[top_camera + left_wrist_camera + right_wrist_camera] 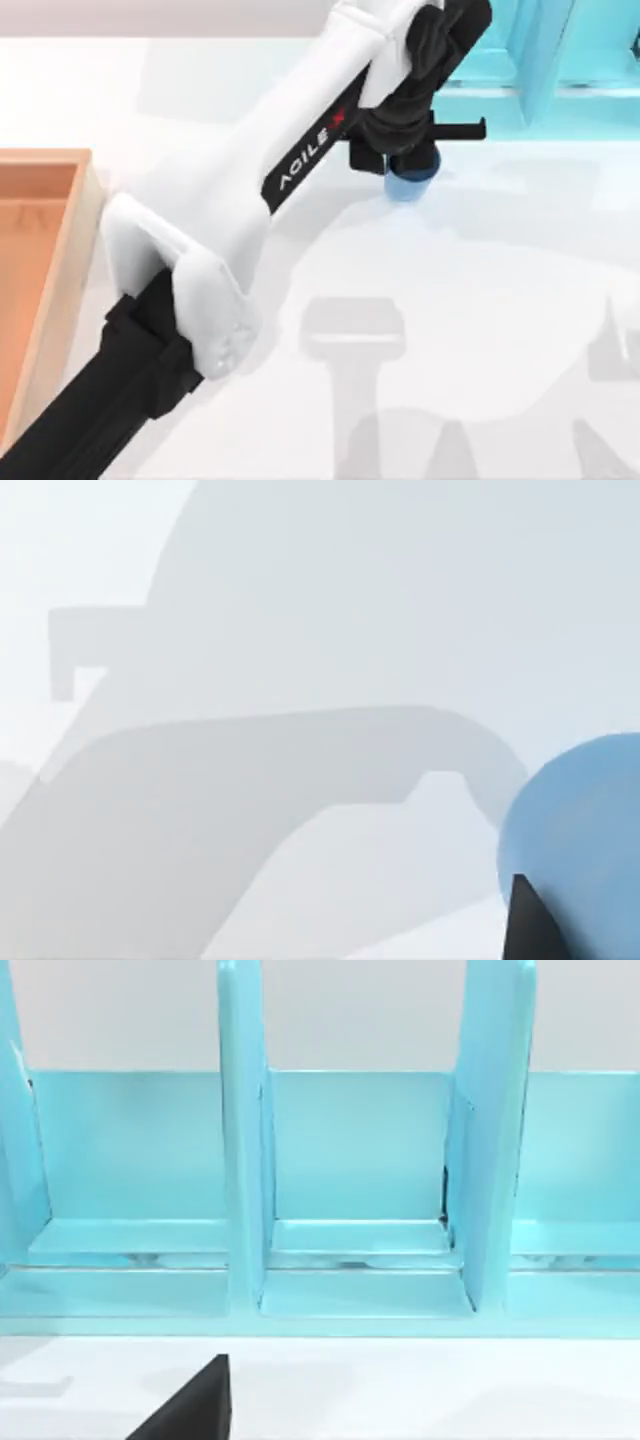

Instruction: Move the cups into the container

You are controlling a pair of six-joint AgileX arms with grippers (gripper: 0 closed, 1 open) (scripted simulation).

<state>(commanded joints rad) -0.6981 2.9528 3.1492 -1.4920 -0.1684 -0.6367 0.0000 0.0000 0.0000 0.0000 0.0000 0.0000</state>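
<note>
Fingers of the left gripper (412, 165) clasp the blue cup (410, 184) near the turquoise shelf (560, 60), apparently for carrying toward the container (70, 250), well apart.

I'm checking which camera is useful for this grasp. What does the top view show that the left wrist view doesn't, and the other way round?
Top view alone: the left arm reaching across the table, its left gripper directly over the blue cup, the wooden box at the table's left edge, and the turquoise shelf at the back. Left wrist view alone: a close look at the cup's side, with a dark fingertip in front of it. Both share the blue cup, the white table and the arm's shadow.
</note>
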